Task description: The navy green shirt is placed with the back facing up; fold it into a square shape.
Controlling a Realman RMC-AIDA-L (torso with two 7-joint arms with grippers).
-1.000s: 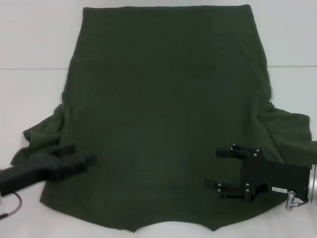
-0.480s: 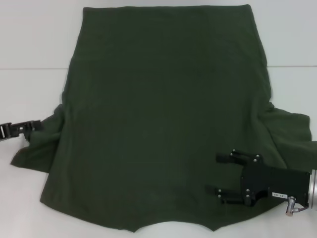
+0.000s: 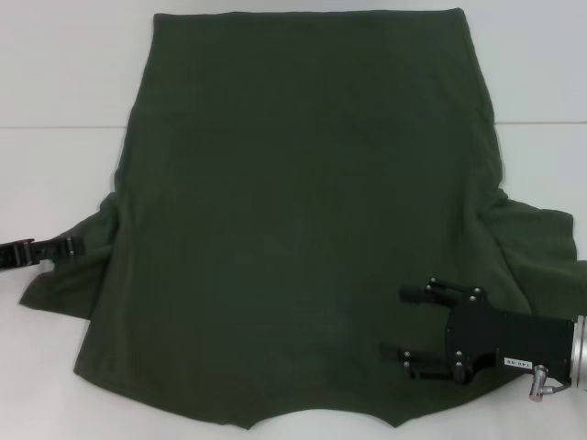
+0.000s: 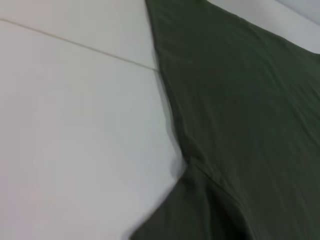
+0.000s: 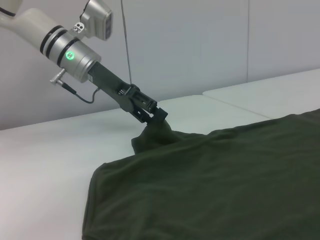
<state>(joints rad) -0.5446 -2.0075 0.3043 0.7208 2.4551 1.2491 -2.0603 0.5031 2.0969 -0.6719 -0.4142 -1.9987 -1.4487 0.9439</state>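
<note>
Count, per head view: 1 navy green shirt (image 3: pixel 303 220), spread flat, w/ 2 short sleeves visible, 1 left, 1 right. 2 grippers: left gripper (image 3: pixel 69 246) at left sleeve edge, right gripper (image 3: pixel 411 323) over near-right shirt area. 1 white table (image 3: pixel 64 73).

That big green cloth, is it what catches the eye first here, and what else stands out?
Yes: the navy green shirt covers most of the white table, plain back up. The left gripper is at the edge of its left sleeve, jaws open. The right gripper hovers over the shirt's near right corner, jaws open.
</note>
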